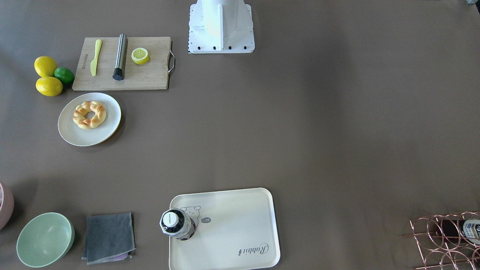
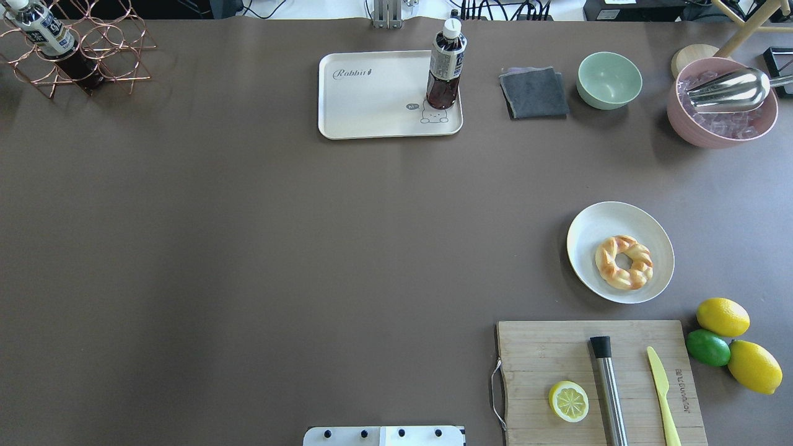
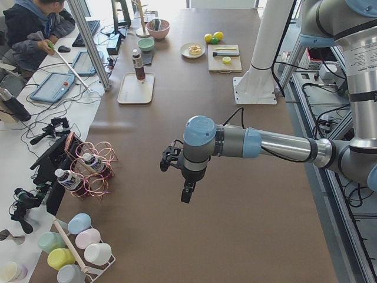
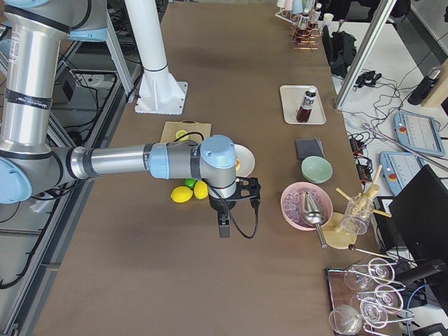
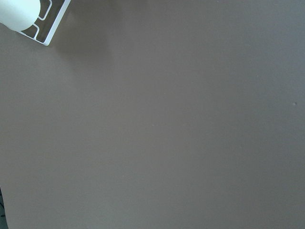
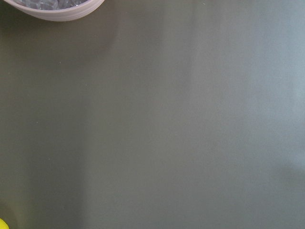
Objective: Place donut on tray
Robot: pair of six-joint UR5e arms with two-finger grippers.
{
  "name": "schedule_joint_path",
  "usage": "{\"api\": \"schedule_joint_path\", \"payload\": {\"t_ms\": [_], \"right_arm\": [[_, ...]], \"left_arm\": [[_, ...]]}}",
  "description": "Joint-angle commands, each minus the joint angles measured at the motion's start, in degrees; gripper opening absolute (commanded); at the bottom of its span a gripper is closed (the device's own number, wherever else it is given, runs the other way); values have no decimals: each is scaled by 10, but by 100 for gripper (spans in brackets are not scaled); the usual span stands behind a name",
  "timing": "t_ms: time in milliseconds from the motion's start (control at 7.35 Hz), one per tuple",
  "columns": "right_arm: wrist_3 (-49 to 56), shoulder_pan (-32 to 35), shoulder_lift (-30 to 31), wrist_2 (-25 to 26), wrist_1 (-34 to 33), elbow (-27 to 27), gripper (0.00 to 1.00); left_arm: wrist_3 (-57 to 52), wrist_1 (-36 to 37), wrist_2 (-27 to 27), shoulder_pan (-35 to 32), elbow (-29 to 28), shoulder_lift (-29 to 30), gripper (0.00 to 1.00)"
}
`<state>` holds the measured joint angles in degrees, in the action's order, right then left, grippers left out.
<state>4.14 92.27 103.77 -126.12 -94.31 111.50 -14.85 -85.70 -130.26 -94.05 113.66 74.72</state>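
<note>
The left gripper point(image 3: 186, 195) and right gripper point(image 4: 222, 228) appear only side-on; their spread cannot be told. The braided golden donut point(image 2: 624, 262) lies on a white plate point(image 2: 593, 226).

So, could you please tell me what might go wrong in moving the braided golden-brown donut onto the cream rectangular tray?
An upright dark drink bottle stands midway along one short end of the cream rectangular tray; a careless approach could topple it, so the bare end by the script looks safer.
The braided golden-brown donut lies on a round white plate; a low grasp might drag or tip that plate.
</note>
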Motion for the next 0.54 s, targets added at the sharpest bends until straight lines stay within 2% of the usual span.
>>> {"api": "schedule_joint_path", "payload": {"t_ms": [0,408], "right_arm": [[-1,0,0,-1,0,1,100],[-2,1,0,-3,0,6,100]], "left_arm": [[0,-3,1,0,-1,1,97],[0,-66,5,9,-13,-37,97]]}}
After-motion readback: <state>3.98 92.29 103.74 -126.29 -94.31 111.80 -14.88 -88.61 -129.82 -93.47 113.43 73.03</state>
